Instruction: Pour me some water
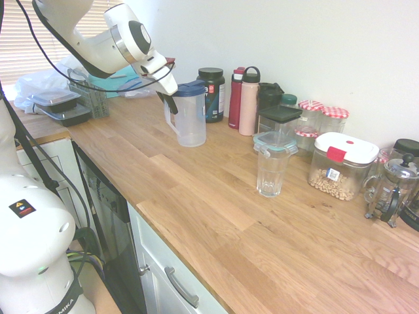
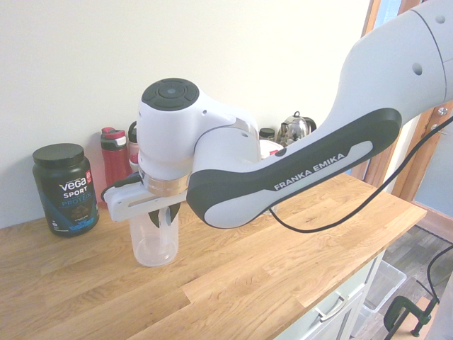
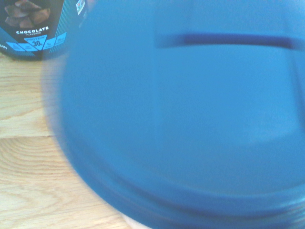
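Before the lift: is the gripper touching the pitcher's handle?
Touching. In the first exterior view the gripper has its dark fingers closed around the top of the pitcher handle, with no gap showing.

The white arm reaches in from above, its wrist bent so that the pincer (image 1: 169,99) points steeply downward and somewhat forward. The dark fingers (image 2: 170,215) are drawn close together on the handle of the pitcher (image 1: 188,118), with only a narrow gap between them. The round wrist joint sits directly above the hand.
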Action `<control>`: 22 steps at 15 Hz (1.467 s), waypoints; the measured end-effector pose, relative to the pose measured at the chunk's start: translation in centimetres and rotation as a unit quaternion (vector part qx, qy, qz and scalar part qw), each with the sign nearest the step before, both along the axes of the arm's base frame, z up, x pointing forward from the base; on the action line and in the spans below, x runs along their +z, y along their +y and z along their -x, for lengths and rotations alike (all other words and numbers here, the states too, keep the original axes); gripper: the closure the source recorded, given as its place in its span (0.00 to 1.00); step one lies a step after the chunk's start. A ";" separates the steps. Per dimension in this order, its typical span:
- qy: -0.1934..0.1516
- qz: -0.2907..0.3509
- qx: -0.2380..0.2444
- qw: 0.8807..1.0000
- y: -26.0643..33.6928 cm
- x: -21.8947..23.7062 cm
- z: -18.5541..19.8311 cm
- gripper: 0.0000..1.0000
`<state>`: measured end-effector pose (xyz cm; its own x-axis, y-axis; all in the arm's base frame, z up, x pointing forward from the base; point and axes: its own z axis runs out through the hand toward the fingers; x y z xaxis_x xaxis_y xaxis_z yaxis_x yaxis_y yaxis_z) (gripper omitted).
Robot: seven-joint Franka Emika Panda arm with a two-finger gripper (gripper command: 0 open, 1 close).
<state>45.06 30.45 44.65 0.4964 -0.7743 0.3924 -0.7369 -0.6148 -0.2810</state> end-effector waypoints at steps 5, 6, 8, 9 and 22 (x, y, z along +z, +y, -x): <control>-0.002 -0.007 -0.001 1.000 -0.2 0.3 0.0 1.00; -0.004 -0.010 0.001 1.000 -0.1 0.7 0.3 1.00; -0.007 -0.012 0.012 1.000 -0.6 2.2 2.0 1.00; -0.008 -0.011 0.020 1.000 -1.2 3.1 3.2 1.00; 0.079 0.022 0.173 0.981 -23.5 7.7 17.0 1.00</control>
